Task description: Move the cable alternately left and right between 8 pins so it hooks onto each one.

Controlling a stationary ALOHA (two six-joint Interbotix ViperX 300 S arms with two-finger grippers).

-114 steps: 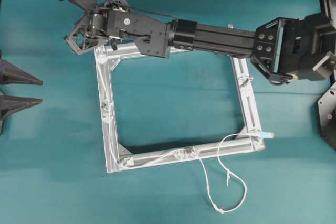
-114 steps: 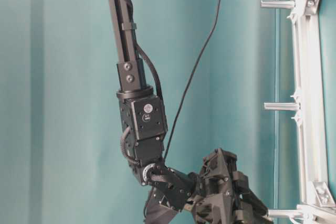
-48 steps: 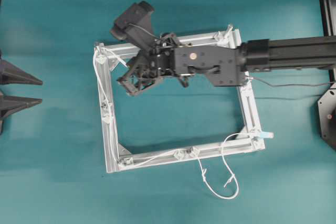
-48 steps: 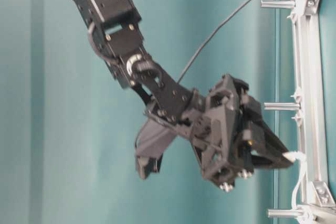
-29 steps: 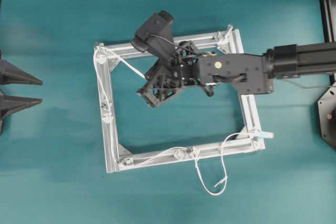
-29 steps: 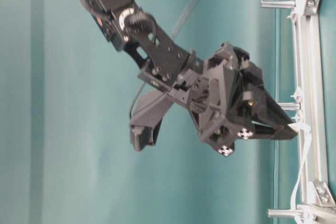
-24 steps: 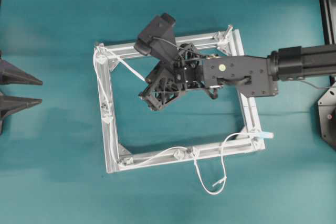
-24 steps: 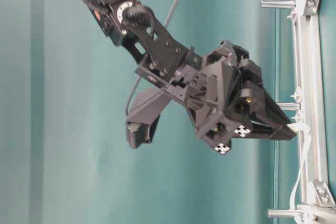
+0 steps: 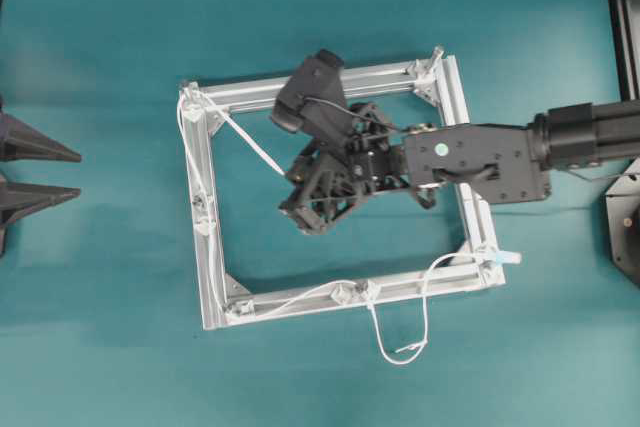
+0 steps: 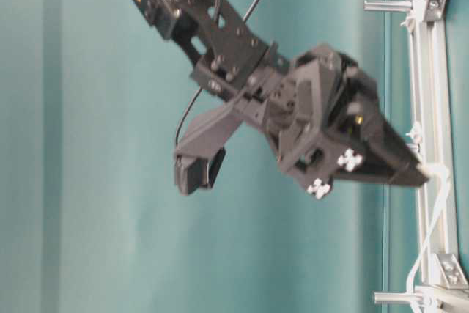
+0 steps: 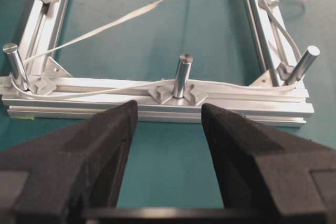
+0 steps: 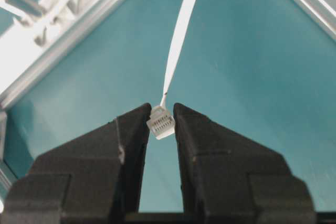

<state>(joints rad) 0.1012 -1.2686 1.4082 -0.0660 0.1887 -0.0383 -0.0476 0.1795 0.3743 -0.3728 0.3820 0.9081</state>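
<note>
- You see the left gripper (image 11: pixel 167 124) from its own wrist camera; in the overhead view just its fingers, two dark cone shapes (image 9: pixel 35 172), poke in at the left edge.
- Its jaws stand wide apart with nothing between them, hanging just outside one bar of the frame (image 9: pixel 330 82).
- Your right gripper (image 12: pixel 160 121) is nipped onto the small pale plug (image 12: pixel 161 121) at the end of the cable (image 9: pixel 245 142); the jaws are narrow, pressing the plug on both sides.
- In the overhead view the fingertips are hidden under the gripper body, so the plug itself is lost there.
- At table level the arm is blurred; only the right-hand strip of the frame shows, cut off at the edge.
- The cable is a thin, flat white ribbon. It runs taut from the gripper, over the middle of the frame, to the top left corner pin (image 9: pixel 188 97).
- From there it follows the left bar down, then along the bottom bar past the middle pin (image 9: pixel 345 294), with a slack loop (image 9: pixel 400 342) spilling onto the teal table (image 9: pixel 100 347) below the frame.
- A pale blue tab (image 9: pixel 508 259) sticks out at the bottom right corner.
- Pins (image 11: pixel 182 74) look like short silvery posts on bracket feet; not all eight can be counted.
- No readable writing anywhere; only small black-and-white marker squares (image 10: pixel 350 159) on the right gripper.
</note>
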